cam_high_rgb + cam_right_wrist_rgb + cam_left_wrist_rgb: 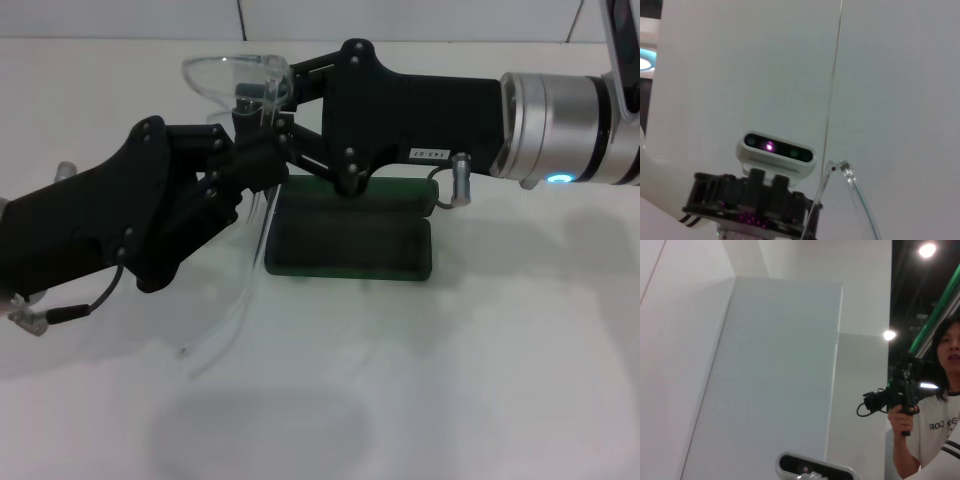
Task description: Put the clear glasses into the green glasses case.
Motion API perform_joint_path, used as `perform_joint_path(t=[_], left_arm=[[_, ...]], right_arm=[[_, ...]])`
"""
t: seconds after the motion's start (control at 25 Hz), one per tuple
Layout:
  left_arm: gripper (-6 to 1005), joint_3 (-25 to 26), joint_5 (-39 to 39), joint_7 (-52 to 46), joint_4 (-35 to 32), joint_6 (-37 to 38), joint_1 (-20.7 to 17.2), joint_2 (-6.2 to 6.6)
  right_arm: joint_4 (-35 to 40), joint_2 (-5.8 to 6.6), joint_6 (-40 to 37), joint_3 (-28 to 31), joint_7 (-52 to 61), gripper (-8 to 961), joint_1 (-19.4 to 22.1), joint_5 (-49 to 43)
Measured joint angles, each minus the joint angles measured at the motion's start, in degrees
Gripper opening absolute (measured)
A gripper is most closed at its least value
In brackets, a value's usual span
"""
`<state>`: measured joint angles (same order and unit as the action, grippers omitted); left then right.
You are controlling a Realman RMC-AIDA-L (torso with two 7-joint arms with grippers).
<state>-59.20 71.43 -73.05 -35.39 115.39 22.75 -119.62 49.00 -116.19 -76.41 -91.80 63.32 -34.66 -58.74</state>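
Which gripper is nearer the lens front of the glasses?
The right gripper, by the clear glasses front; the left gripper sits lower, at their arms.

- The clear glasses (235, 78) are colourless, see-through plastic with a curved front. They are held up off the white table, front uppermost at about 11 o'clock from the head view's centre. Their long thin arms hang down and slant toward 7 o'clock, the tips well above the table surface. In the right wrist view a hinge end and one transparent arm (852, 192) show against the pale wall.
- The green glasses case (350, 245) is dark green, rectangular with rounded corners. It lies open on the table just above the head view's centre, its dark inside facing up and the lid at the far side. The glasses' front is above the case's left end, at about 10 o'clock from it.
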Motion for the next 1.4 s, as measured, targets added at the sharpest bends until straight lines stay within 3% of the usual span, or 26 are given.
perform_joint_path(t=[1.4], left_arm=[[81, 0.32, -0.43, 1.51, 3.04, -0.09, -0.12, -0.08]], right_arm=[[0.18, 0.0, -1.19, -3.56, -1.25, 114, -0.06, 2.67]])
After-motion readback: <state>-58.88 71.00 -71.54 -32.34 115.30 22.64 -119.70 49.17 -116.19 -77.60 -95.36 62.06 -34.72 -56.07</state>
